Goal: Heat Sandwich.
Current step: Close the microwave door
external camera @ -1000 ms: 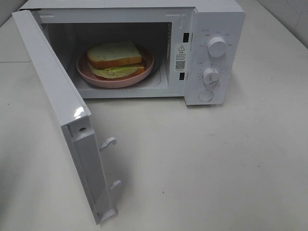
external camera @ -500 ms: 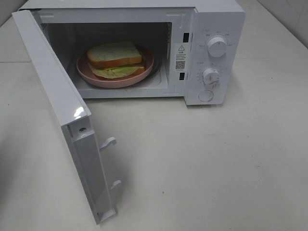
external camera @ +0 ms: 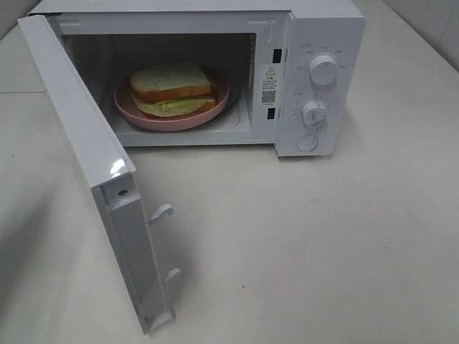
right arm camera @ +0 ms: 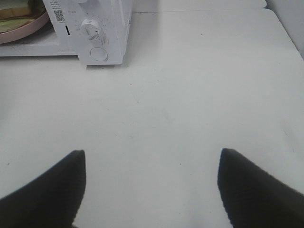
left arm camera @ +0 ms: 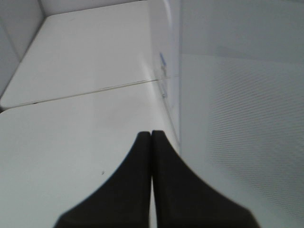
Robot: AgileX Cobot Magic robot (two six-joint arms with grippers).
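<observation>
The sandwich [external camera: 172,84], pale bread with green lettuce, lies on a round pink plate [external camera: 168,122] inside the white microwave [external camera: 326,29]. The microwave's door [external camera: 86,154] stands wide open to the left. Neither gripper shows in the exterior high view. In the left wrist view my left gripper [left arm camera: 151,134] is shut on nothing, just beside the outer face of the door [left arm camera: 237,118]. My right gripper [right arm camera: 152,151] is open and empty over bare table, well in front of the microwave [right arm camera: 109,28]. A corner of the sandwich [right arm camera: 14,9] and plate [right arm camera: 29,27] shows there.
Two knobs [external camera: 323,69] and a round button [external camera: 307,142] sit on the microwave's right panel. Two latch hooks [external camera: 162,212] stick out of the door's edge. The white table [external camera: 323,244] runs on in front and to the right.
A shadow has spread across the table to the left of the open door. The door, plate and sandwich have not moved.
</observation>
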